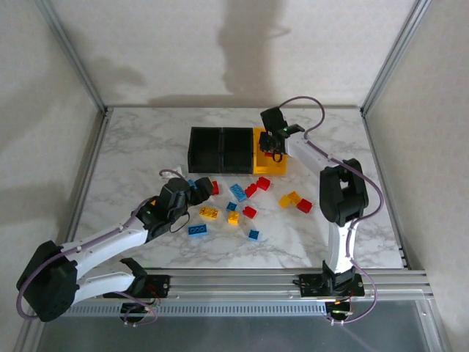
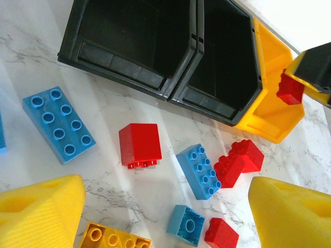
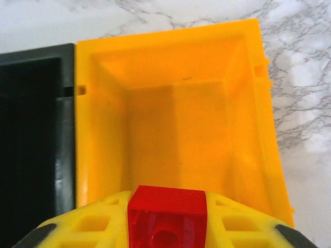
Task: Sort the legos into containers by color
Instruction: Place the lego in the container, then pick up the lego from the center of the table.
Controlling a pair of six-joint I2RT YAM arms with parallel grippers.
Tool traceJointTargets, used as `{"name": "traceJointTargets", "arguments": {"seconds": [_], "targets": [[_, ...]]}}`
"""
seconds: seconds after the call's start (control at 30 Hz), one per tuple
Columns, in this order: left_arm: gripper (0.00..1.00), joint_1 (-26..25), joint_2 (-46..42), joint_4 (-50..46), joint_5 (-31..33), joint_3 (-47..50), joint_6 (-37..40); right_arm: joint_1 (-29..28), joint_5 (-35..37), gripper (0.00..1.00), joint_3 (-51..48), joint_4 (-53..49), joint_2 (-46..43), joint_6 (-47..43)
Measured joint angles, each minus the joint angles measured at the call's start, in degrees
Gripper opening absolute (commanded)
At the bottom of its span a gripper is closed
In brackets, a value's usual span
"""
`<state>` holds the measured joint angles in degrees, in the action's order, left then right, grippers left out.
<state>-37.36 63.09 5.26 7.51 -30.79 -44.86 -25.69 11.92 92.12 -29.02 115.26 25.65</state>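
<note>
Marble tabletop [image 1: 132, 147] — right gripper [image 1: 275, 145] tight on a red lego [image 3: 166, 206] above the yellow bin [image 3: 103, 103] — left gripper [image 1: 196, 187] wide.

A lab test cell — aluminium frame [image 1: 72, 53], marble-print table [image 1: 139, 154], blank walls [image 1: 220, 44].

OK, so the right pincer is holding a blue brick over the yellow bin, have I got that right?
Not quite. The brick in the right pincer is red, not blue. The rest stands: it is held over the yellow bin, as the right wrist view shows.
</note>
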Motion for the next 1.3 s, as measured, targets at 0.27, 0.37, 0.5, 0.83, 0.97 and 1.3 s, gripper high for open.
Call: {"name": "traceJointTargets", "arguments": {"seconds": [0.27, 0.37, 0.5, 0.83, 0.97, 1.3], "targets": [[0.82, -0.02, -0.11, -0.04, 0.39, 0.00, 0.00, 0.46, -0.74, 0.32, 0.44, 1.29, 3.61, -0.59], [0.83, -0.07, -0.11, -0.09, 0.72, 0.00, 0.00, 0.70, -1.55, 0.33, 0.35, 2.51, 4.33, -0.59], [0.83, -0.07, -0.11, -0.48, 1.05, 0.00, 0.00, 0.81, -1.70, 0.36, 0.13, 3.41, 4.76, -0.52], [0.83, -0.07, -0.11, -0.61, 1.20, 0.00, 0.00, 0.81, -2.03, 0.52, 0.13, 4.11, 4.79, -0.37], [0.83, -0.07, -0.11, -0.61, 1.20, 0.00, 0.00, 0.85, -1.64, 0.53, 0.13, 4.15, 4.76, -0.66], [0.82, -0.07, -0.04, -2.86, 1.55, -1.29, -0.37, 0.85, -1.60, 0.56, -7.15, 5.88, -5.07, -0.83]]}}
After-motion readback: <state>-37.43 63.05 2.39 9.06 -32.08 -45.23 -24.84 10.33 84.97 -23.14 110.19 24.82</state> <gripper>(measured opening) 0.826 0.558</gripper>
